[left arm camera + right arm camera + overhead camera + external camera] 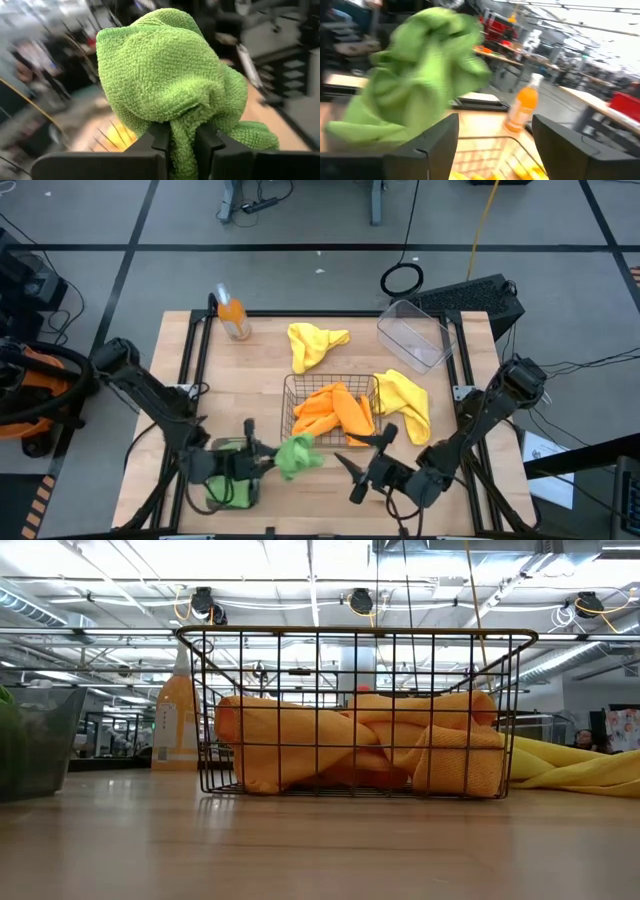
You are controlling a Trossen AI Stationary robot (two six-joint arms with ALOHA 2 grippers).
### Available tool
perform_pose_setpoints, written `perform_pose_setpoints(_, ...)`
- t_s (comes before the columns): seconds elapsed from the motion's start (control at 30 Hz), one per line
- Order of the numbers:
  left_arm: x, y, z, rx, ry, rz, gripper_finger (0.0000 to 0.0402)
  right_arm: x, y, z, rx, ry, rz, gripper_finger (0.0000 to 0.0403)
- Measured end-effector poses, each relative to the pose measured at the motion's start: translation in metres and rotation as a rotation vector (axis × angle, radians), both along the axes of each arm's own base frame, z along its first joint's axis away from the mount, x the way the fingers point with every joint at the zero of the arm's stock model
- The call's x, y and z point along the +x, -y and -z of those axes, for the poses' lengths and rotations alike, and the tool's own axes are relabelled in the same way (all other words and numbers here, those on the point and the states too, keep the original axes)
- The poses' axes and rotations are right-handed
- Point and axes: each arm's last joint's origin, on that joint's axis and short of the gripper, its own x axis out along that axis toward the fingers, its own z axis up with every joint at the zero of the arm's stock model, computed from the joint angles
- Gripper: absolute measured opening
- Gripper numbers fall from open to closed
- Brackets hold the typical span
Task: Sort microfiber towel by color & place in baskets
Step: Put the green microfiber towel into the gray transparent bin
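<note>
My left gripper (268, 458) is shut on a green microfiber towel (297, 454) just off the near left corner of the dark wire-mesh basket (288, 395), which holds orange towels (335, 410). Below that arm, the grey tray (212, 498) holds more green cloth (232, 486). My right gripper (367, 452) is open, close to the green towel on its right side and touching nothing. Two yellow towels (315, 345) (405, 402) lie on the table. The clear tub (415, 337) stands at the far right. My left gripper pinches a bunched fold of the green towel (182, 150) between its two fingers (161, 135), several layers thick. The fingers come in about level, pointing toward the table's right. The towel is lifted clear and bulges out beyond the fingertips (165, 70).
An orange bottle (233, 317) stands near the far left corner. The wire basket (355, 710) fills the middle of the low view, with the grey tray (40, 740) at its left and yellow cloth (575, 768) at its right. Bare wood (250, 385) lies left of the basket.
</note>
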Motion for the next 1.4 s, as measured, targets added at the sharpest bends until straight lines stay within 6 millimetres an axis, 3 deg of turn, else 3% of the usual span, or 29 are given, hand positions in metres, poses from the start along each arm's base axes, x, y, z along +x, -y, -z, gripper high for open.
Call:
perform_pose_setpoints(0.33,-0.075,-0.004,0.011,-0.326,-0.310,0.001,0.0042,-0.023,-0.021,0.002,-0.040,-0.023,0.031,0.0247)
perform_pose_setpoints(0.5,-0.099,-0.013,0.020,-0.406,-0.438,-0.053,0.0043,-0.026,-0.025,0.002,-0.046,-0.026,0.017,0.0247)
perform_pose_setpoints(0.97,-0.112,-0.014,0.034,-0.699,-0.755,-0.151,0.0045,-0.025,-0.024,0.002,-0.117,-0.067,0.015,0.0247)
perform_pose_setpoints(1.4,-0.105,-0.002,0.076,-0.629,-0.967,-0.378,0.0045,-0.024,-0.022,0.002,-0.133,-0.077,0.018,0.0247)
